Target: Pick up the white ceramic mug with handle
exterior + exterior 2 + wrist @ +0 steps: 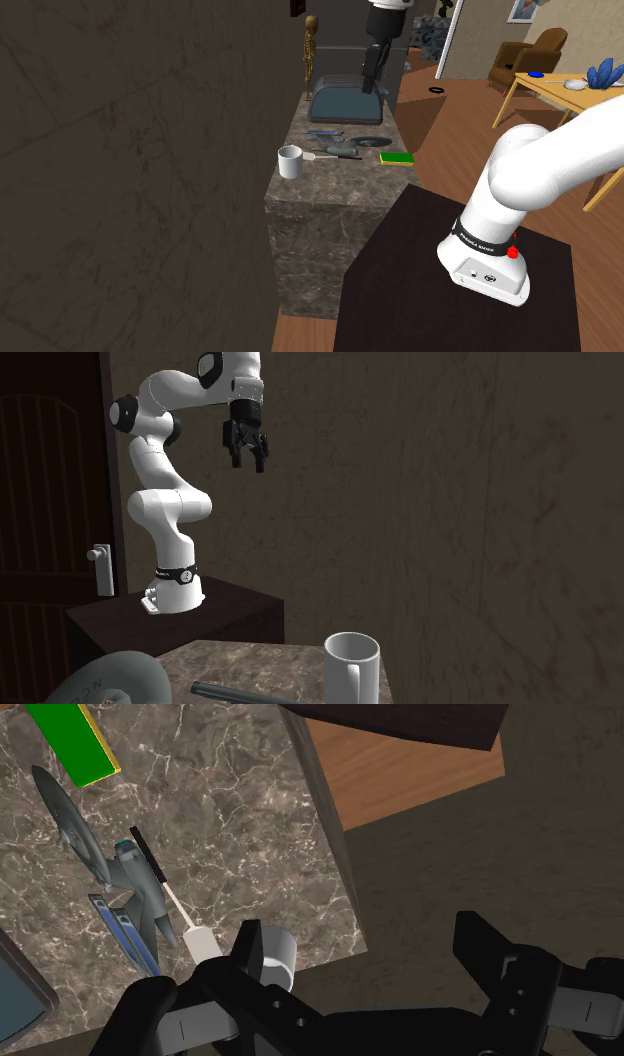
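The white mug [290,161] stands upright on a dark marble counter [335,185], near the corner closest to the wall. In the second exterior view the mug [352,664] is in the foreground with its handle facing the camera. My black gripper [372,80] hangs high above the counter, open and holding nothing. It shows against the wall in the second exterior view, gripper [250,460], fingers apart. In the wrist view the mug [274,954] lies far below, partly hidden behind one finger [243,962] of the gripper [360,939].
On the counter lie a grey spaceship model [340,143], a green sponge [397,158] and a blue-grey basin [346,102]. A dark wall runs along the counter's side. The dark stand [450,290] adjoins the counter. A wooden table [560,95] stands further off.
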`<move>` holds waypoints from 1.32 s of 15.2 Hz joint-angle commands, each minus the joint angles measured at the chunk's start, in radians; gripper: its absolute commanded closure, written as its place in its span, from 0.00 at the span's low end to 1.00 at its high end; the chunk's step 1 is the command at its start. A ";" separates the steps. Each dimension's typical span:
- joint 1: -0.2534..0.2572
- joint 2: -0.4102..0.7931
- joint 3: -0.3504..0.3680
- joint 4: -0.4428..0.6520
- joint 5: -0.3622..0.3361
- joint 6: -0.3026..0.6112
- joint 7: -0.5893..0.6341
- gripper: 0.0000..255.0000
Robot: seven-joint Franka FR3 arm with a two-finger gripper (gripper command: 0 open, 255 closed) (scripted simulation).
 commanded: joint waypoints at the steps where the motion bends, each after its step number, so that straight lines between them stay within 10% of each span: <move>1: 0.000 0.000 0.000 0.000 0.000 0.000 0.000 0.00; 20: -0.008 0.618 -0.038 0.057 -0.005 0.570 -0.104 0.00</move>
